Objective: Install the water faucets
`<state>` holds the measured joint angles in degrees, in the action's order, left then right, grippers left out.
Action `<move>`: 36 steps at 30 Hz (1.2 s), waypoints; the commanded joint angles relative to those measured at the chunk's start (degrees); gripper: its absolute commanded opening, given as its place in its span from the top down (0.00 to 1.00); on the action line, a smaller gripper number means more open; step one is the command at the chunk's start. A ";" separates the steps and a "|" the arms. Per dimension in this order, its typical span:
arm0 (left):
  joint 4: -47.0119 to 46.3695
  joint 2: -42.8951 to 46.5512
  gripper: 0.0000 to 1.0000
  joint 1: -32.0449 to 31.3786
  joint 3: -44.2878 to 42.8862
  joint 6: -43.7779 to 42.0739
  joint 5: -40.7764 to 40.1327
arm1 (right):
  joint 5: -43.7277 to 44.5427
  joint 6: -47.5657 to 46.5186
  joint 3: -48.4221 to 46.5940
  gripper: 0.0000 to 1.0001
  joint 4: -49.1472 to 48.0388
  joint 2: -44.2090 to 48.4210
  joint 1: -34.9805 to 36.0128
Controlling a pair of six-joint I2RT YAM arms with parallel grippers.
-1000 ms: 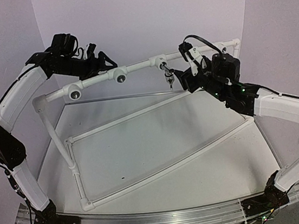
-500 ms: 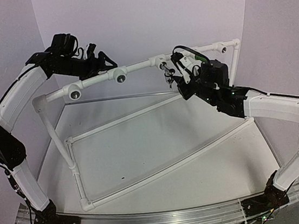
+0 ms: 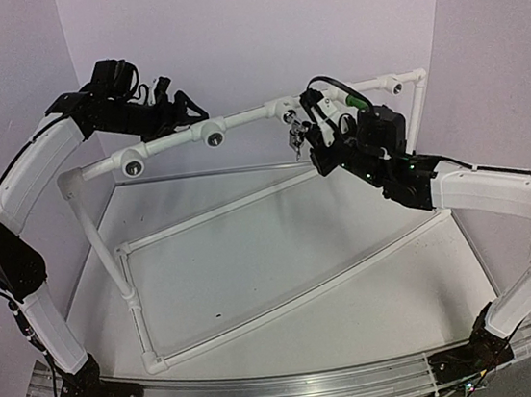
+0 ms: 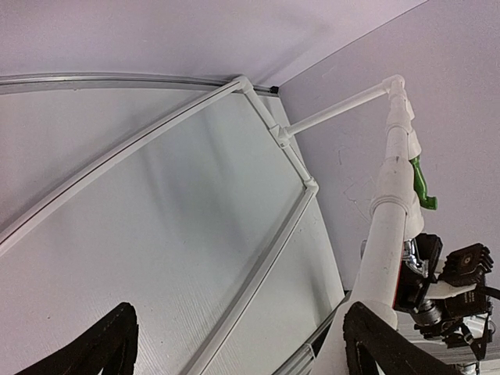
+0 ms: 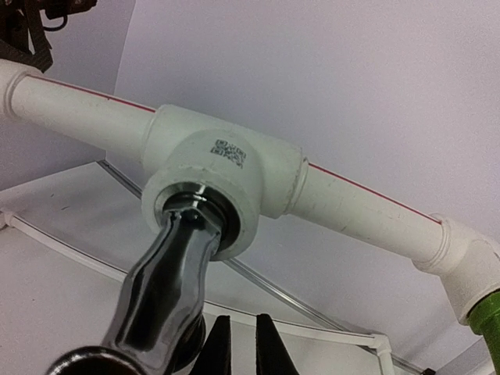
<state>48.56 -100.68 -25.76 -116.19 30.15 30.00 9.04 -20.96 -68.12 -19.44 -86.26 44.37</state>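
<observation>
Right arm nearer shiny chrome faucet in white tee.

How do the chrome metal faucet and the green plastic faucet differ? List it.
The chrome metal faucet is reflective silver; the green plastic faucet is plain green. The chrome faucet sits in the white tee fitting; the green faucet in the next fitting to its right. Both mount on one white pipe.

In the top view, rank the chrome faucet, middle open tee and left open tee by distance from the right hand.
1. Chrome faucet, right beside the right hand, under the rail.
2. Middle open tee, leftward along the rail.
3. Left open tee, farthest left on the rail.
</observation>
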 commanded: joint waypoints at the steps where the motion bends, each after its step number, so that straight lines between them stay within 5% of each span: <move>1: 0.62 1.33 0.10 -0.26 0.44 -0.59 0.08 | -2.73 3.34 0.39 0.94 -2.60 2.19 1.13; 36: -1.66 3.45 0.10 -0.25 4.21 0.35 -0.20 | 7.20 3.38 4.01 0.97 -16.44 -2.21 7.28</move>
<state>45.65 -99.34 -25.76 -113.26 30.82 29.68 15.36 -16.84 -62.54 -31.19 -87.28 50.75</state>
